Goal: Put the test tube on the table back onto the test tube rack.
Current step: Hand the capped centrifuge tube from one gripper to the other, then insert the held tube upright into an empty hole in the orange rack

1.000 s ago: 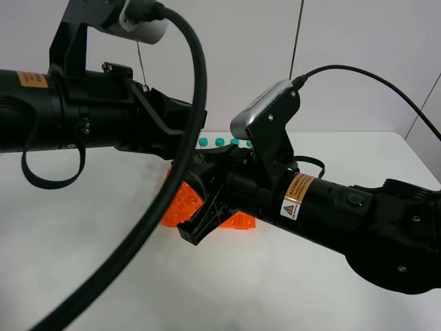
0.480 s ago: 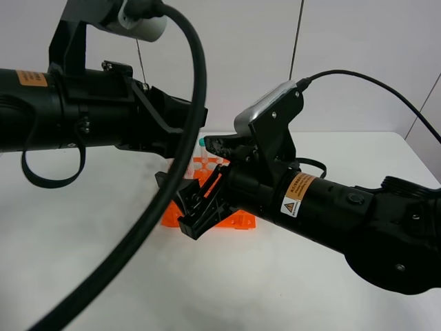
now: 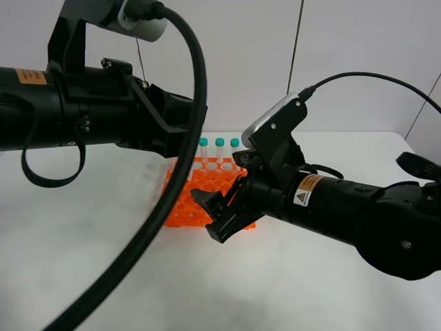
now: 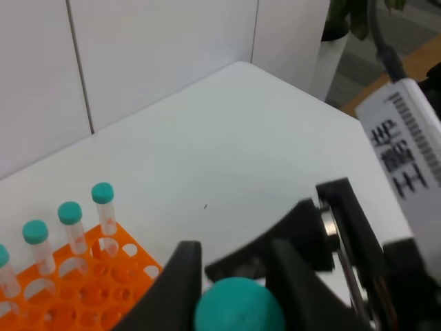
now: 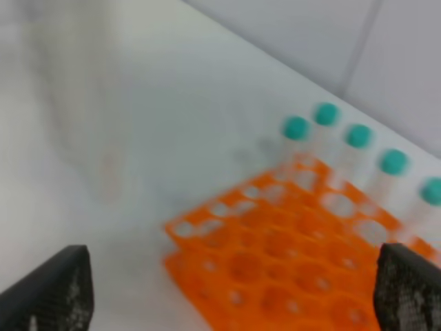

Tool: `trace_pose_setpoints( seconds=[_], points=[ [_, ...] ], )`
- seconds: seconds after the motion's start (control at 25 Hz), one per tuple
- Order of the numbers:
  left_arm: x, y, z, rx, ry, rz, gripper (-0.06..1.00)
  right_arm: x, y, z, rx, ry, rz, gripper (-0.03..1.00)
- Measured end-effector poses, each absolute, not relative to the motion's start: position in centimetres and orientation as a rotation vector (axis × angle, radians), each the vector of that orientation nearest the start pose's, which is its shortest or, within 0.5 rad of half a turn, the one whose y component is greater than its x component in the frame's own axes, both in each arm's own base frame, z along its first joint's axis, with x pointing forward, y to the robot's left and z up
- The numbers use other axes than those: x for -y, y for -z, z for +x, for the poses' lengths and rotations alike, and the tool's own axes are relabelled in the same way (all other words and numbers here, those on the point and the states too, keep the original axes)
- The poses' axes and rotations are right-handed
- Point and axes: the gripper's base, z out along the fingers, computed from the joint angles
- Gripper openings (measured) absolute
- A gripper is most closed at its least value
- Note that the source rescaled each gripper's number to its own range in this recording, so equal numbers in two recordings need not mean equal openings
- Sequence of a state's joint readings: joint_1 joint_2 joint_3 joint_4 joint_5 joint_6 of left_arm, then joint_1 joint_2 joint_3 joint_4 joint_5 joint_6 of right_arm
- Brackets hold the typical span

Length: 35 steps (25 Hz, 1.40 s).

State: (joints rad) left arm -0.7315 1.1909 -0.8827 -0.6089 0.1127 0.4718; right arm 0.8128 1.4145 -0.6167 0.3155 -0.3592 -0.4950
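Left gripper (image 4: 234, 277) pinches the test tube (image 4: 238, 312) just under its teal cap, in the air near the rack (image 3: 185, 210). Right gripper (image 3: 210, 215) spread, empty. Advice: centre tip over a free hole, keep tube plumb, lower slowly, release once seated.

Beyond the right gripper (image 3: 210, 215), a white panelled wall (image 3: 344, 62) with dark seams; farther off, at its corner, a white-potted plant (image 4: 339, 34) on grey floor (image 4: 403, 38).
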Motion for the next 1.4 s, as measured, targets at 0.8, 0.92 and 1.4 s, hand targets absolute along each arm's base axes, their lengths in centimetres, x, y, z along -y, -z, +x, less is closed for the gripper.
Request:
trace_pose_setpoints(
  seconds=[0.8, 0.92, 1.4],
  points=[
    [18.3, -33.8, 19.5, -1.835, 0.646, 0.614, 0.0, -9.4, -23.4, 26.5, -1.853, 0.098, -0.332, 0.85],
    [18.3, -33.8, 19.5, -1.835, 0.646, 0.614, 0.0, -8.2, -22.7, 26.7, -1.929, 0.116, -0.366, 0.85],
    [18.3, -33.8, 19.5, -1.835, 0.646, 0.614, 0.0, -3.8, -21.7, 27.5, -2.157, 0.072, -0.337, 0.85]
  ],
)
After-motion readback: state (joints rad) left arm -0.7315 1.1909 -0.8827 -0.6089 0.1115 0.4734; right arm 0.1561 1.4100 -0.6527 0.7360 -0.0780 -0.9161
